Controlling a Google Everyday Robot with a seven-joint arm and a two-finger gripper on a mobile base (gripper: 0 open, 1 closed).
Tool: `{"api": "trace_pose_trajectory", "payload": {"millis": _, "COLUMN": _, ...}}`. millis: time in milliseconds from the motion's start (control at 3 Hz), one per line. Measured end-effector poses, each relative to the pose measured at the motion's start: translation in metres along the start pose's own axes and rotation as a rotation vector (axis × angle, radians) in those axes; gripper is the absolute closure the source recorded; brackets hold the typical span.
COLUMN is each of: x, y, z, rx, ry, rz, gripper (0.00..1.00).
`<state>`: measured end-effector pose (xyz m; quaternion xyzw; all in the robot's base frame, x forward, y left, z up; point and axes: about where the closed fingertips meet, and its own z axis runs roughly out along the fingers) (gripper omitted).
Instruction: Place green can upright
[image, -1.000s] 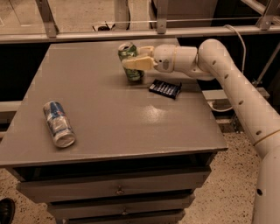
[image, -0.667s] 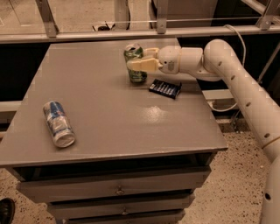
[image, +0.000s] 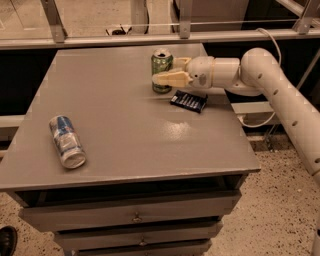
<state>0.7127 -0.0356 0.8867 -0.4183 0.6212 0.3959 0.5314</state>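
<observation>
Green can upright at far side of table, right of centre. Gripper reaches in from right, fingers opening around can. Best now, I'd judge: check base sits flat, finish parting fingers evenly, back out rightward without nudging can or dark packet just nearer.

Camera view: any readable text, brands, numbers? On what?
None readable.
green can, upright in the open tool at the far edge of the table: label blurred.
blue-and-silver can, lying front left: print blurred.
dark packet beside the tool: pale marks, unreadable.
</observation>
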Motion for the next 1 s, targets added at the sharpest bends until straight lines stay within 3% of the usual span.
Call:
{"api": "trace_pose_trajectory", "payload": {"millis": 333, "x": -0.022, "y": 0.021, "z": -0.028, "rx": -0.021, "ry": 0.028, "rz": -0.052, "gripper": 0.00}}
{"api": "trace_pose_trajectory", "payload": {"millis": 667, "x": -0.060, "y": 0.043, "z": -0.057, "rx": -0.020, "ry": 0.049, "rz": -0.136, "gripper": 0.00}}
{"api": "trace_pose_trajectory", "payload": {"millis": 1000, "x": -0.064, "y": 0.046, "z": -0.058, "rx": -0.024, "ry": 0.051, "rz": -0.143, "gripper": 0.00}}
